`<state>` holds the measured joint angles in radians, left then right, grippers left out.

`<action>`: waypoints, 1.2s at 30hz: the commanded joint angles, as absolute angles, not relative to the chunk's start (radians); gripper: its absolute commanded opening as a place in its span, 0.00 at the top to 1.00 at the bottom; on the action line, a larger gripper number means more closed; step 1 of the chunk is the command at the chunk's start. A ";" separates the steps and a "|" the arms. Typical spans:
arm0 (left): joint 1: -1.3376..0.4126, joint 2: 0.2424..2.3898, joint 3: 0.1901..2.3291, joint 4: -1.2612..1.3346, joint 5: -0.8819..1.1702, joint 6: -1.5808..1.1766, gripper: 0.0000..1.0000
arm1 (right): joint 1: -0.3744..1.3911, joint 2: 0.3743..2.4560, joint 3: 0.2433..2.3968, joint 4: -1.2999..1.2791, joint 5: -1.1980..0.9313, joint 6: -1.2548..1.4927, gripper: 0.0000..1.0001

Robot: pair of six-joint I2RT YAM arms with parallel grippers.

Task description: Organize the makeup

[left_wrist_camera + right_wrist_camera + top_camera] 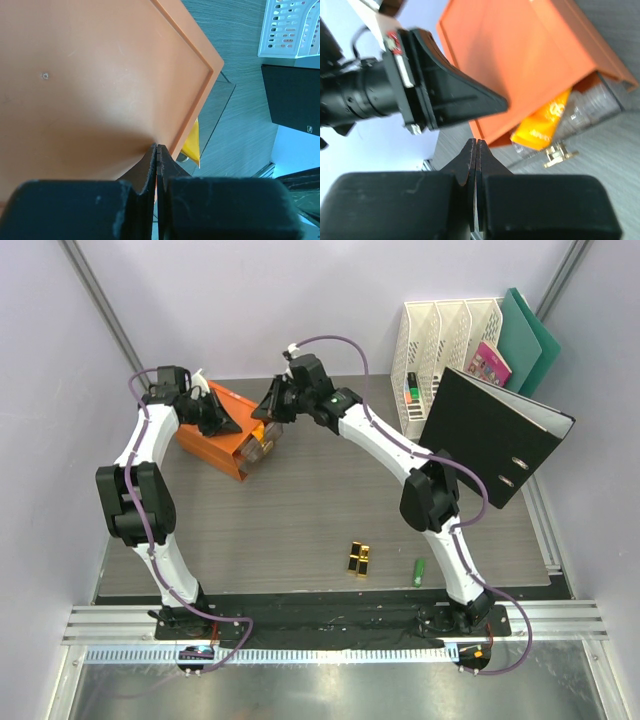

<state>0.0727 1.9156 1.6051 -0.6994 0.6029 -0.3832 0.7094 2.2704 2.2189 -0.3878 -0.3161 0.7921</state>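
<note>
Two black-gold lipsticks (359, 559) and a small green tube (420, 570) lie near the table's front edge. An orange-yellow tube (542, 125) lies in the clear drawer (590, 107), which is pulled out of the orange box (222, 435); the tube's yellow end (192, 145) also shows in the left wrist view. My left gripper (157, 146) is shut and empty, its tips against the box's top near the edge. My right gripper (476, 141) is shut and empty, in the air above the box's drawer end. In the top view my left gripper (215, 418) and right gripper (270, 405) flank the box.
A black ring binder (495, 435) leans at the right. Behind it stand white file racks (440, 340) with a pink booklet (490, 362) and green folders (530, 335). The drawer has a gold handle (557, 154).
</note>
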 commanded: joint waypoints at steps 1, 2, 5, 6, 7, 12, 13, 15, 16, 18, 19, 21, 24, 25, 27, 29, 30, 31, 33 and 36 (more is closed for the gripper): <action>0.071 2.056 1.471 -1.009 0.314 -0.270 1.00 | 0.707 2.316 2.299 -0.371 -0.302 0.778 0.99; 0.071 2.056 1.471 -1.011 0.314 -0.271 1.00 | 0.707 2.327 2.296 -0.373 -0.302 0.778 0.99; 0.071 2.056 1.473 -1.011 0.313 -0.272 1.00 | 0.707 2.335 2.276 -0.374 -0.304 0.772 0.99; 0.071 2.056 1.473 -1.009 0.313 -0.272 1.00 | 0.707 2.338 2.270 -0.376 -0.302 0.769 0.99; 0.071 2.056 1.473 -1.009 0.314 -0.272 1.00 | 0.707 2.342 2.260 -0.376 -0.304 0.769 0.99; 0.071 2.057 1.473 -1.011 0.314 -0.270 1.00 | 0.707 2.367 2.249 -0.380 -0.311 0.765 0.99; 0.071 2.057 1.473 -1.009 0.314 -0.271 1.00 | 0.707 2.373 2.256 -0.387 -0.316 0.767 0.99; 0.071 2.057 1.473 -1.009 0.318 -0.270 1.00 | 0.707 2.388 2.266 -0.411 -0.322 0.772 0.99; 0.071 2.057 1.473 -1.011 0.316 -0.270 1.00 | 0.709 2.396 2.269 -0.417 -0.325 0.772 0.99; 0.071 2.057 1.473 -1.009 0.314 -0.271 1.00 | 0.709 2.402 2.272 -0.436 -0.331 0.773 0.99; 0.071 2.057 1.473 -1.008 0.314 -0.270 1.00 | 0.709 2.411 2.276 -0.442 -0.333 0.773 0.99; 0.069 2.059 1.473 -1.008 0.314 -0.272 1.00 | 0.709 2.419 2.286 -0.460 -0.341 0.773 0.99; 0.071 2.057 1.473 -1.009 0.314 -0.272 1.00 | 0.709 2.431 2.295 -0.469 -0.353 0.776 0.99; 0.071 2.057 1.473 -1.008 0.316 -0.273 1.00 | 0.710 2.437 2.307 -0.475 -0.356 0.776 0.99; 0.071 2.057 1.474 -1.008 0.316 -0.272 1.00 | 0.710 2.457 2.319 -0.492 -0.370 0.778 0.99; 0.071 2.057 1.473 -1.008 0.316 -0.270 1.00 | 0.716 2.467 2.329 -0.500 -0.371 0.778 0.99; 0.069 2.057 1.473 -1.011 0.316 -0.270 1.00 | 0.718 2.468 2.329 -0.500 -0.373 0.776 0.99; 0.071 2.057 1.473 -1.009 0.316 -0.271 1.00 | 0.718 2.471 2.330 -0.502 -0.373 0.778 0.99; 0.071 2.059 1.474 -1.009 0.318 -0.270 1.00 | 0.722 2.482 2.335 -0.506 -0.379 0.776 0.99; 0.071 2.062 1.479 -1.014 0.319 -0.271 1.00 | 0.722 2.503 2.353 -0.526 -0.387 0.781 0.98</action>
<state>0.0727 1.9148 1.6032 -0.6994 0.6033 -0.3832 0.6987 2.4420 2.3222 -0.4568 -0.3771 0.7883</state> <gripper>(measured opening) 0.002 0.020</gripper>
